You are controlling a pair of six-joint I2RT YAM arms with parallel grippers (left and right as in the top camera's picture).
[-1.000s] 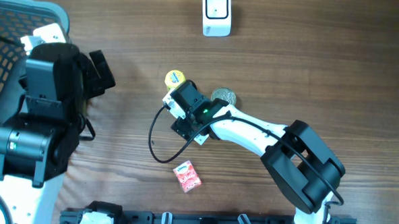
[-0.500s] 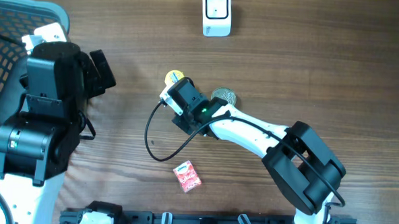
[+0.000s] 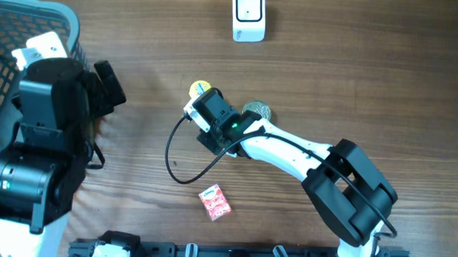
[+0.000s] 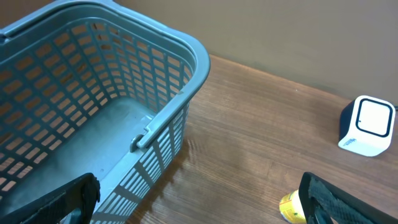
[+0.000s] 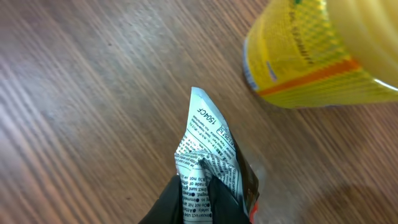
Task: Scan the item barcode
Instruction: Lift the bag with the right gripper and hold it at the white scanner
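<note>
My right gripper [image 5: 202, 198] is shut on a crumpled packet [image 5: 208, 140] with a white, text-printed back and a dark and red edge, pinched low above the wooden table. A barcode cannot be made out on it. From overhead the right gripper [image 3: 194, 111] sits just below a yellow can [image 3: 201, 88], and the wrist hides the packet. The white barcode scanner [image 3: 249, 15] stands at the far edge of the table, also visible in the left wrist view [image 4: 368, 124]. My left gripper [image 4: 199, 205] is open and holds nothing, next to the basket.
A grey-blue mesh basket [image 3: 33, 11] fills the far left, its rim [image 4: 155, 124] close to my left fingers. The yellow can [image 5: 317, 56] lies right beside the held packet. A round silvery item [image 3: 256, 109] and a red packet [image 3: 215, 202] lie near the right arm.
My right gripper has shut on the packet after shifting slightly up and left. The left arm has drifted a little to the left over the basket edge.
</note>
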